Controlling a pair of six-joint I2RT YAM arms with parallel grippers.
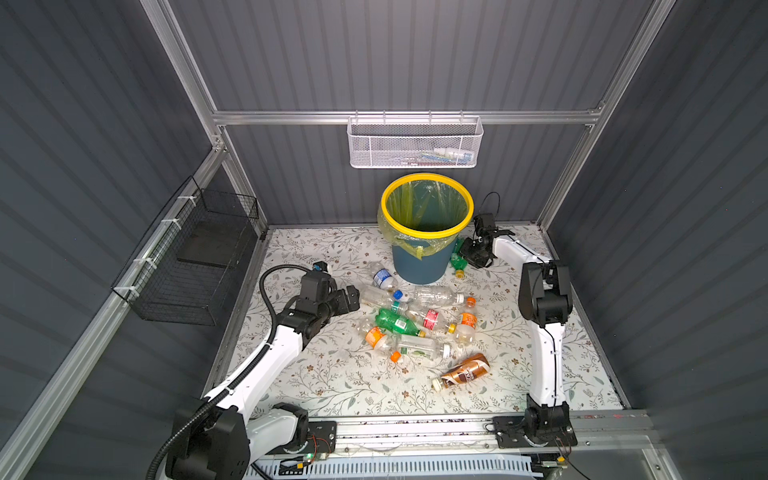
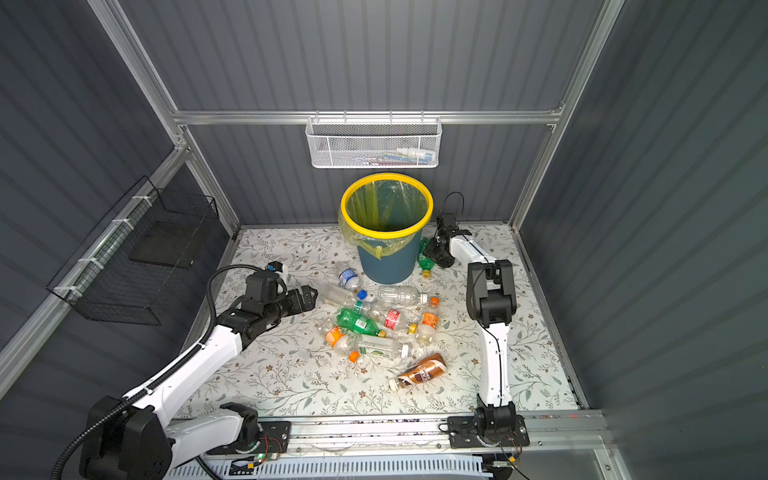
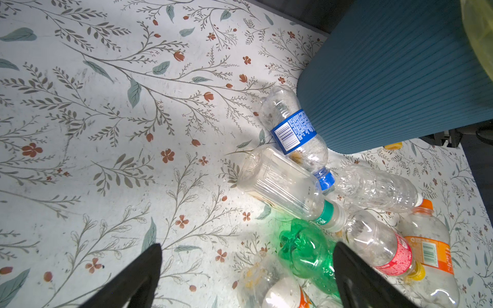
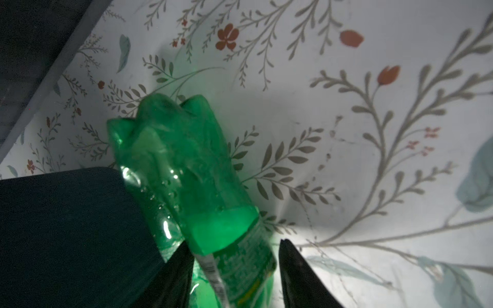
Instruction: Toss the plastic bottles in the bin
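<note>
The right gripper (image 1: 473, 254) is at the far side of the floral-patterned tabletop (image 1: 332, 386), just right of the round blue-grey bin with a yellow rim and yellow liner bag (image 1: 415, 262). In the right wrist view its two black fingers (image 4: 296, 266) are closed on the labelled middle of a green plastic bottle with a yellow cap (image 4: 186, 165). This bottle lies low against the bin's base, its cap pointing toward the near side in both top views (image 2: 424, 262). Whether it is clear of the table cannot be told. The left gripper (image 1: 351, 299) hovers at the left edge of the pile of plastic bottles (image 1: 415, 320), its jaws spread wide and holding nothing. The left wrist view shows the open fingertips (image 3: 149, 264) over a second green bottle (image 3: 306, 248). Beyond it are a clear bottle with a teal neck band (image 3: 282, 186) and a clear bottle with a blue label (image 3: 293, 130) that rests against the bin wall. A brown bottle with a swirled label (image 1: 465, 370) lies alone, nearer than the pile and to its right.
</note>
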